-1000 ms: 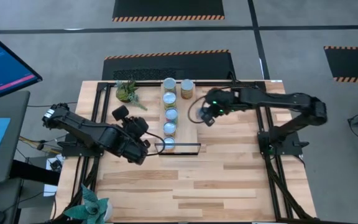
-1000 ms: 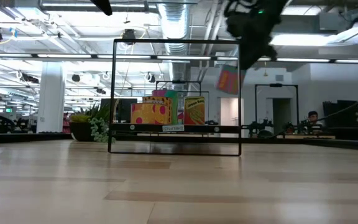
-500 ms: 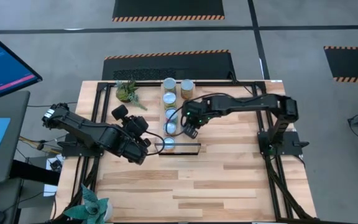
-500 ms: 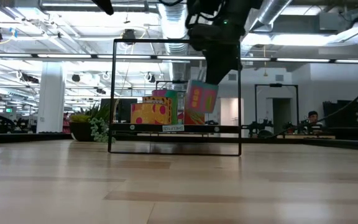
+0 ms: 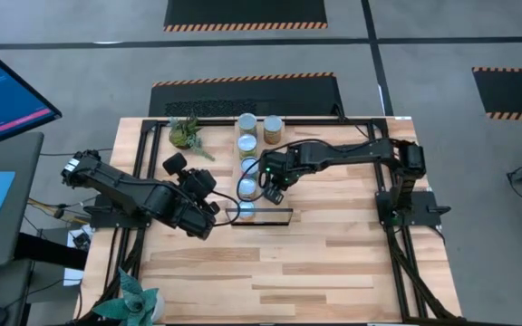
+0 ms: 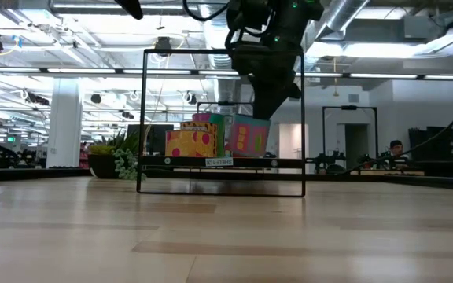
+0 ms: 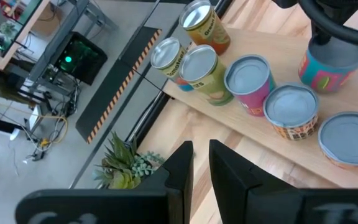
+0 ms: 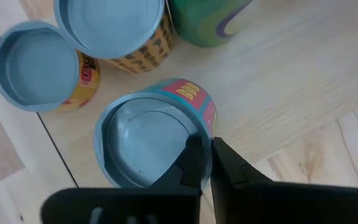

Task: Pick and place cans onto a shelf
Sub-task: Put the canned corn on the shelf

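Note:
Several cans with silver-blue tops stand in a row on the shelf (image 5: pixel 281 205), a light-wood board with a black frame (image 6: pixel 220 187) at its near end. Beside that row stands a pink-and-teal can (image 8: pixel 154 143), upright on the board in the low view (image 6: pixel 248 138). My right gripper (image 8: pixel 209 163) is above it, shut on its rim. My left gripper (image 7: pixel 201 163) hangs over the table left of the shelf's near end (image 5: pixel 214 215). Its fingers stand a narrow gap apart with nothing between them. My right gripper pinches the rim (image 8: pixel 205 134) of the pink-and-teal can. One finger (image 8: pixel 191 158) is inside over the top and the other (image 8: pixel 229 167) is outside the wall. The fingers come steeply from above. The can stands upright with its bottom on the shelf board.
The nearest cans of the row (image 8: pixel 114 28) (image 8: pixel 33 65) stand close beside the held one. A small green plant (image 5: pixel 185 132) sits at the table's far left and another (image 5: pixel 134 303) at the near left corner. Bare tabletop (image 5: pixel 333 263) lies near and right of the shelf.
My right gripper has carried the pink-and-teal can from over the table right of the shelf toward the left and near edges and downward. The can hung tilted in the air before. Now it stands upright on the shelf board beside the row.

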